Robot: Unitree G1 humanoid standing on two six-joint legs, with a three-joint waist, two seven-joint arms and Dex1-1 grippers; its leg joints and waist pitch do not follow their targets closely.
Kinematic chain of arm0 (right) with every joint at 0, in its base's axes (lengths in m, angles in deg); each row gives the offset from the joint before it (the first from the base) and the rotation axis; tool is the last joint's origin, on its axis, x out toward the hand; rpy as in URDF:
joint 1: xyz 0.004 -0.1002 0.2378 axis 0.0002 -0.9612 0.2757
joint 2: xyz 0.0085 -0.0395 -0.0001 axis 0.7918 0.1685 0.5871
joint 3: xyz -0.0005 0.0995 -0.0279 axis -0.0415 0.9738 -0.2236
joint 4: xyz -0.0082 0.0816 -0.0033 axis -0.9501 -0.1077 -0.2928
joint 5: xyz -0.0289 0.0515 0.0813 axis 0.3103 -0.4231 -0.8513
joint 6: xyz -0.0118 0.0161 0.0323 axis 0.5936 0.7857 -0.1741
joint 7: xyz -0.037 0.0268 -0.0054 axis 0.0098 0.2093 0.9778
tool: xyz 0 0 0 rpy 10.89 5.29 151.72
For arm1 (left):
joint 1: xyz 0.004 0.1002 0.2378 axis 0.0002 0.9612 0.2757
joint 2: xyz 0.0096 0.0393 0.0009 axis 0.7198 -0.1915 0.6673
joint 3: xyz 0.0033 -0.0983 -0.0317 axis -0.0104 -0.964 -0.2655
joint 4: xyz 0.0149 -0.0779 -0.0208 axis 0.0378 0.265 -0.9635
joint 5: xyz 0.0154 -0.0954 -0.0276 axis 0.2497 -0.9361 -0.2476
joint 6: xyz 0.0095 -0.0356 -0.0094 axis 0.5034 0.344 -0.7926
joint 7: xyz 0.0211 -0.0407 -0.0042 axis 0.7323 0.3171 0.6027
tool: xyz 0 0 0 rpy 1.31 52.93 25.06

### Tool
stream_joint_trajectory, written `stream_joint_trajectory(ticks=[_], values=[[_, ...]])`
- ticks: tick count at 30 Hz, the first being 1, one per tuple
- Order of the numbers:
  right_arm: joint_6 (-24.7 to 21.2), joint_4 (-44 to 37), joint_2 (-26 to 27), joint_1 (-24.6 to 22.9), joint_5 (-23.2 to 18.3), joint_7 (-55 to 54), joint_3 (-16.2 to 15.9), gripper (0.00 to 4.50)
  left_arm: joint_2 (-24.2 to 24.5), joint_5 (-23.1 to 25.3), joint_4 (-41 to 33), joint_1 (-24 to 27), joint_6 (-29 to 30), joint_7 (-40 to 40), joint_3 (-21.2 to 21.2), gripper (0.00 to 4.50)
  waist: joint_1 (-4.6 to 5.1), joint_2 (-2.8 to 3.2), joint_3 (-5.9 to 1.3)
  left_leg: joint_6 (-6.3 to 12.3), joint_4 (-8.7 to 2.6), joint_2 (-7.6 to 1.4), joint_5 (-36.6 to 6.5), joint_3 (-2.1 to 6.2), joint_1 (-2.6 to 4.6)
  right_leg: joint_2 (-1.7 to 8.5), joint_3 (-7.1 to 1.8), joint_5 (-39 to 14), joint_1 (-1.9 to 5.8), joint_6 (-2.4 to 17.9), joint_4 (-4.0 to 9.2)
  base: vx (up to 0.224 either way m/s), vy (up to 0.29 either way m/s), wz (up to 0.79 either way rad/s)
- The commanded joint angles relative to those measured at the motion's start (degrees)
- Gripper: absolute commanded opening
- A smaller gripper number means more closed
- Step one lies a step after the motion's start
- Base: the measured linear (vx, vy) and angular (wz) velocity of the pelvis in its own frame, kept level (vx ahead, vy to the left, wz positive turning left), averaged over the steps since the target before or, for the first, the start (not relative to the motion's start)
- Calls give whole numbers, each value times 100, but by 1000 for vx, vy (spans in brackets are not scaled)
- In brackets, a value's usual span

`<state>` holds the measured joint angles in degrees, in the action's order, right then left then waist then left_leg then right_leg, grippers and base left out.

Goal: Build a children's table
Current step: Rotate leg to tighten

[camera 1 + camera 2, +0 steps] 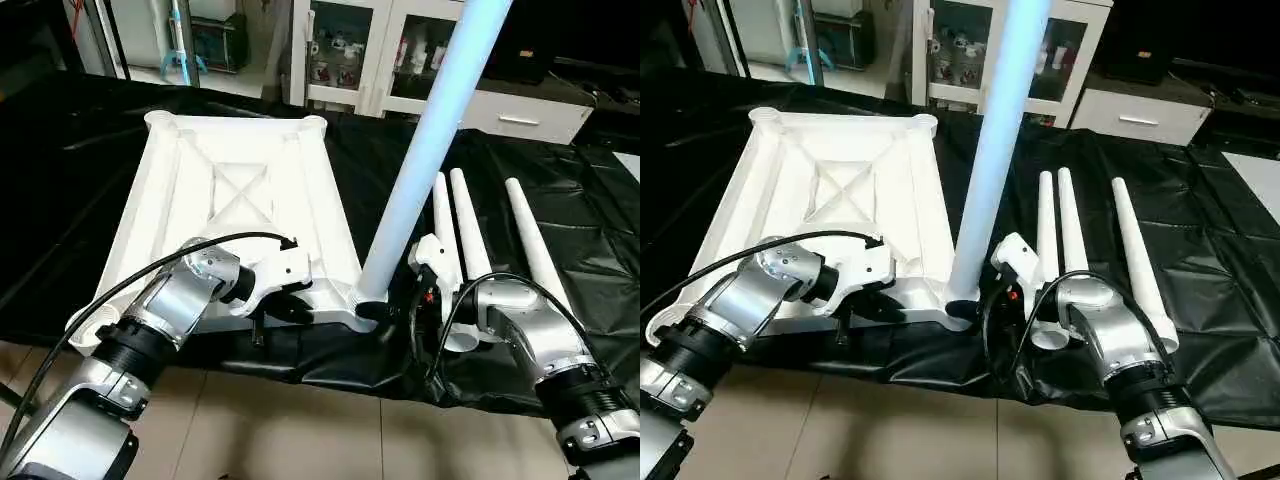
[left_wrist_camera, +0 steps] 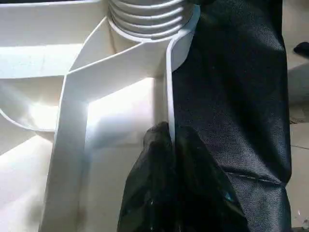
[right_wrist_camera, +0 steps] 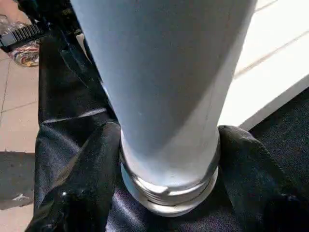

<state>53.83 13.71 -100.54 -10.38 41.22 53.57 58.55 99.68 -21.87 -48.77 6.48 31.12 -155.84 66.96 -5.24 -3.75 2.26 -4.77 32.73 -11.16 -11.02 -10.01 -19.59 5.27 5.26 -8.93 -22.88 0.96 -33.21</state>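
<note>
The left gripper [image 2: 170,145], two black fingers, is pinched shut on the thin upright rim wall of the large white plastic square table top [image 1: 235,190], one finger [image 2: 149,183] inside the rim and the other on the outer side against the black cover. The grip is on the top's near edge, just beside the near round corner socket [image 2: 149,21], whose ribbed threaded collar stands right ahead of the fingertips. From that hold the top stretches away from the gripper, lying underside up with its ribs and a crossed brace showing, and two more corner sockets at the far end.

The right gripper [image 3: 169,159] stands with its jaws partly open on either side of the lower end of a long white tapered tube leg [image 1: 430,150]; its fingers [image 3: 82,179] flank the leg just above the threaded end. Whether the pads press the leg I cannot tell. This leg stands upright in the same near corner socket, between the two grippers, rising well above both.

Beyond the right gripper, on its outer side, three more white tapered tube legs [image 1: 1135,260] lie side by side on the black-covered work table [image 1: 560,200], their narrow ends pointing away. Past the table stands a white cabinet with glass doors [image 1: 345,50].
</note>
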Motion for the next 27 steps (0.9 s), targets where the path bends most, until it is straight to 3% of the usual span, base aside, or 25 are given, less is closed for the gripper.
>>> stream_joint_trajectory(ticks=[1,6,7,9,11,15,19,20,23,25,26,27], values=[[36,75,-31,14,96,-12,-30,273,20,272,210,192,63,-249,501,0,9,70,-306,82,-404,-235,-1278,44,2,355,-294,-1375,281,1164,309,0,0,0],[65,216,44,-21,213,-256,-15,270,-35,258,228,202,118,-101,428,0,17,80,-309,63,-403,-237,-1270,44,6,350,-293,-1264,277,1208,297,0,0,0],[28,489,210,39,324,-798,100,270,-217,203,359,153,233,257,240,0,26,80,-300,46,-408,-234,-1341,43,8,350,-293,-1360,272,1194,309,0,0,0],[-33,678,367,79,355,-1185,200,269,-383,166,489,93,322,572,89,0,52,77,-244,-56,-429,-215,-1864,58,41,365,-270,-2330,233,980,427,0,0,0],[-60,760,452,94,361,-1370,250,269,-459,160,553,63,352,729,24,0,68,78,-234,-117,-434,-213,-2195,96,91,389,-252,-2998,206,751,505,0,0,0],[-138,1204,1035,261,326,-2572,603,269,-829,151,833,-87,651,1410,-207,0,187,65,-220,-170,-430,-187,-2546,176,93,402,-150,-3782,177,347,643,-13,1,-1],[-112,1566,1409,448,295,-3412,832,269,-1080,191,1074,-226,810,2011,-381,0,277,98,-231,-145,-433,-187,-2634,213,84,401,-106,-3741,175,312,677,0,0,0],[-127,1891,1701,636,221,-4078,1041,269,-1257,224,1283,-356,860,2476,-518,0,310,109,-223,-149,-450,-189,-2699,220,62,387,-95,-3650,174,323,671,0,0,0],[-50,2445,2168,975,249,-5061,1217,269,-1467,321,1570,-544,845,3029,-616,0,419,161,-218,-215,-455,-182,-3038,266,97,382,-12,-3668,160,284,718,0,0,0],[-2,2588,2275,1062,285,-5281,1255,269,-1514,349,1630,-580,838,3112,-639,0,444,219,-216,-230,-487,-202,-3227,307,98,388,40,-3495,211,260,737,0,0,0],[57,2670,2342,1112,295,-5518,1297,268,-1536,355,1655,-598,835,3162,-654,0,466,206,-220,-222,-513,-209,-3260,332,52,393,49,-3295,262,277,725,0,0,0],[223,2867,2515,1243,351,-6072,1355,268,-1587,366,1707,-635,838,3273,-687,0,450,201,-224,-236,-505,-193,-3241,317,82,412,16,-3249,209,337,723,0,0,0]])
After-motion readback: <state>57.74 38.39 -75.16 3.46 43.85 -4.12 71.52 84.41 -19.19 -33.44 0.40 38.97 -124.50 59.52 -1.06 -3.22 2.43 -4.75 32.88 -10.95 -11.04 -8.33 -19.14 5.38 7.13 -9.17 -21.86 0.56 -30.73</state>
